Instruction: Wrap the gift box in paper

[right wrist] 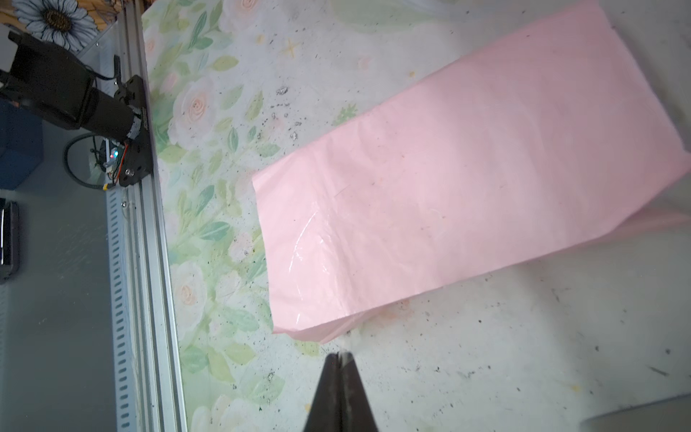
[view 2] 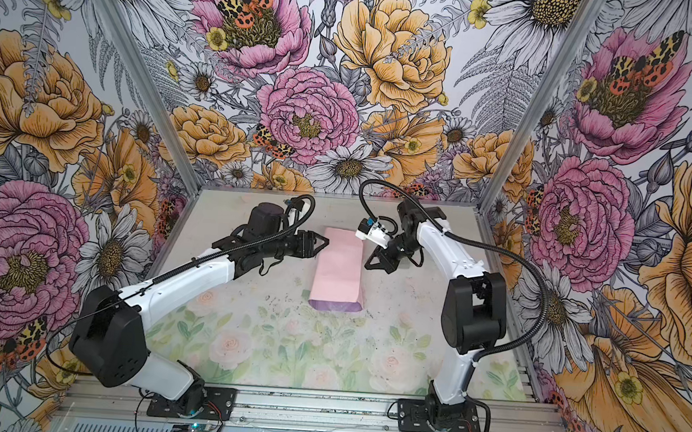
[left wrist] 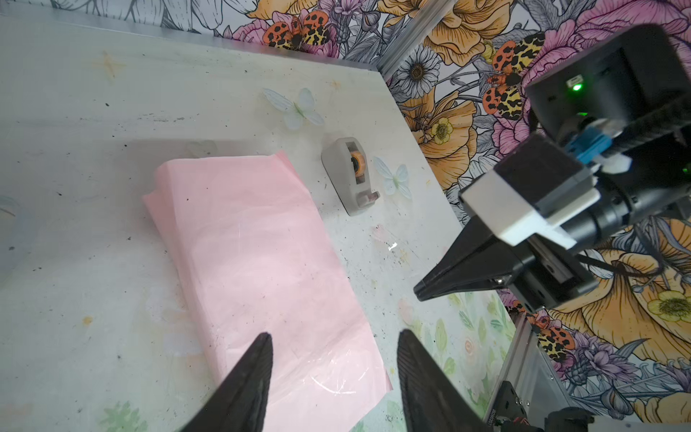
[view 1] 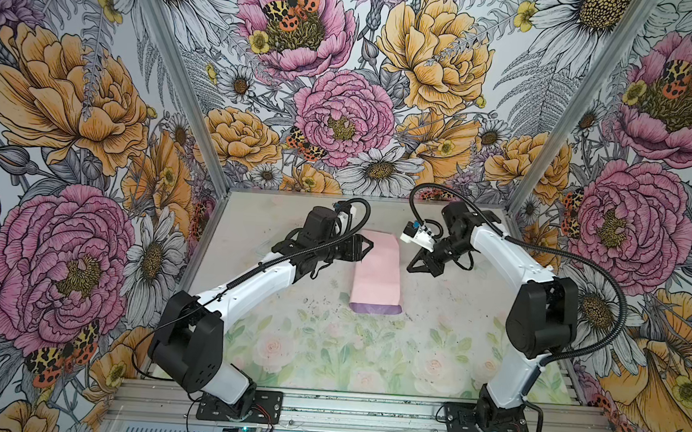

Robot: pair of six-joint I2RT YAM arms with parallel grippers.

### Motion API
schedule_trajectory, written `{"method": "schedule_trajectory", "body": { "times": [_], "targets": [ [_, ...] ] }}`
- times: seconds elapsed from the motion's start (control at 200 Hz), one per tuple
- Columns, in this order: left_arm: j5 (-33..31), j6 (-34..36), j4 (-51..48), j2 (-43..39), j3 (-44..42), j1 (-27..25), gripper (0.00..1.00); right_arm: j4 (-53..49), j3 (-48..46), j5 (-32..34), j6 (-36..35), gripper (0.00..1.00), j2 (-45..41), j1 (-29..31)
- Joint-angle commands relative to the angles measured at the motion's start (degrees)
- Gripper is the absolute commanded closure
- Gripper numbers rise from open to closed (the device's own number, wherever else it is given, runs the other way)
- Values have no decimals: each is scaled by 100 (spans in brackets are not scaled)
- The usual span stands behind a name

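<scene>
Left gripper (view 1: 369, 246) is seen at the far left edge of the paper (view 1: 375, 273). Its fingers (left wrist: 258, 359) are parted with nothing between them and are held well above the pink face. The paper lies mid tabletop (view 1: 285, 346), folded into a long pink packet running near to far, with a lilac strip (view 1: 375, 308) exposed at the near end. A glossy patch (right wrist: 306, 239) is noted near that end, probably tape. The gift box is not visible; it is judged to be under the fold, since the packet stands raised in the right wrist view. Right gripper (view 1: 409, 268) is seen just right of the packet, not touching it, with its fingers pressed shut on a thin clear piece of tape. A tape dispenser (left wrist: 349, 175) is seen in the left wrist view at the upper middle, near the packet's far corner. The step in hand is judged to be closing an open end. To do it well, only the loose paper edge should be pinched by the left fingers, low and close to the box corner, so that a crisp crease is formed. The packet should be pinned from above by the shut right fingers so that the box is not dragged. Thin creased sheet is likely to tear, so a slow pull is advised. The dispenser should be left clear of the fold path.
</scene>
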Motion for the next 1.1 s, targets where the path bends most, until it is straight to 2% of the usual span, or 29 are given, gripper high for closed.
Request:
{"method": "schedule_trajectory", "body": {
  "times": [0.0,0.395,0.67,0.876,1.096],
  "targets": [
    [81,196,108,-5,28,-14,46,-591,427,135,-561,100,329,135],
    [78,169,351,33,-195,-42,53,-1398,1595,301,-720,100,1507,134],
    [29,142,476,165,-244,-125,55,-1795,2177,440,-728,100,1987,129],
    [-19,60,604,235,-297,-152,63,-2105,2627,466,-751,100,2356,116],
    [-77,64,661,257,-318,-196,64,-2294,2954,463,-744,100,2632,39]
  ]
}}
